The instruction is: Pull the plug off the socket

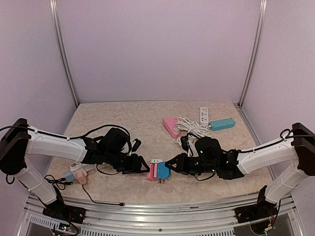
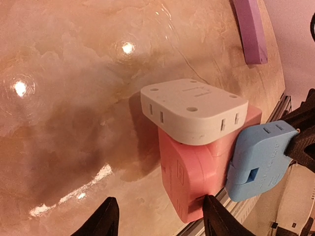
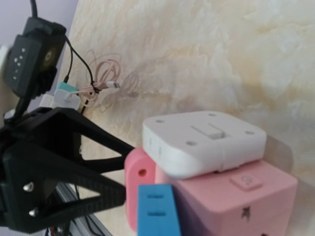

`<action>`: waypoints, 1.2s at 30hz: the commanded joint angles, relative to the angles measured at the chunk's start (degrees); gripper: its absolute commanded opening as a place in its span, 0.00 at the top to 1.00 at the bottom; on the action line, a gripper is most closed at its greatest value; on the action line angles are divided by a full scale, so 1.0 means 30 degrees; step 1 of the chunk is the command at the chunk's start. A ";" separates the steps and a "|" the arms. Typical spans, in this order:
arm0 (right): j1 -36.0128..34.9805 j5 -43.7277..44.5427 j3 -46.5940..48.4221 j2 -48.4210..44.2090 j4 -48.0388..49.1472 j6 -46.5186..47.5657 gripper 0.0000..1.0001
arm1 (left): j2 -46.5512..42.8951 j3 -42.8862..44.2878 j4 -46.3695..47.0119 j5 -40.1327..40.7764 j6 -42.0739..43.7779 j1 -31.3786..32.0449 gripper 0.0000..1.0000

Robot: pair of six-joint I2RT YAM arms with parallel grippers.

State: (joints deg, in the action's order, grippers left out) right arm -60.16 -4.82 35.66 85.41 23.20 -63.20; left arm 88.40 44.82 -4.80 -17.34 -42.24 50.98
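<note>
A pink socket block [image 1: 151,172] lies near the table's front edge with a white adapter [image 1: 156,161] on top and a blue plug [image 1: 163,172] in its right side. In the left wrist view the pink block [image 2: 197,177] stands under the white adapter [image 2: 194,110], and the blue plug [image 2: 258,157] is on its right. My left gripper [image 1: 141,167] is open. One finger [image 2: 216,219] touches the block's near corner and the other [image 2: 106,221] stands well clear. My right gripper [image 1: 171,164] closes on the blue plug, and its black fingers [image 2: 302,142] show there. The right wrist view shows the plug [image 3: 157,211], the block [image 3: 236,196] and the adapter [image 3: 206,140], but not its own fingers.
A pink triangular socket [image 1: 171,127], a coiled white cable [image 1: 193,129], a white power strip [image 1: 204,114] and a teal block [image 1: 222,124] lie at the back right. A white and pink adapter [image 1: 78,172] with black cable lies front left. The metal front rail [image 1: 162,209] is close by.
</note>
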 commanded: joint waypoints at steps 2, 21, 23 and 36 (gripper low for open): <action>-0.0113 0.0249 0.0389 -0.0898 0.0642 0.0119 1.00 | -0.0219 -0.0319 -0.1101 0.0974 -0.0454 0.0032 0.46; -0.0113 0.0274 0.0561 -0.1250 0.0313 0.0207 1.00 | -0.1286 -0.1099 0.2646 -0.0432 -0.1148 -0.0309 0.13; -0.0122 0.0275 0.0565 -0.1416 0.0204 0.0254 1.00 | -0.1255 -0.1663 0.3475 -0.1155 -0.1352 -0.0634 0.12; -0.0111 0.0248 0.0579 -0.1771 0.0448 0.0321 1.00 | -0.0257 -0.1672 0.4089 -0.2432 -0.1191 -0.0704 0.27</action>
State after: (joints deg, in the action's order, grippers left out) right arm -60.16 -3.99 35.66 81.93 21.87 -62.65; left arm 86.00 39.97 6.15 -23.38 -45.84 48.99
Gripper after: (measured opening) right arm 0.163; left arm 0.782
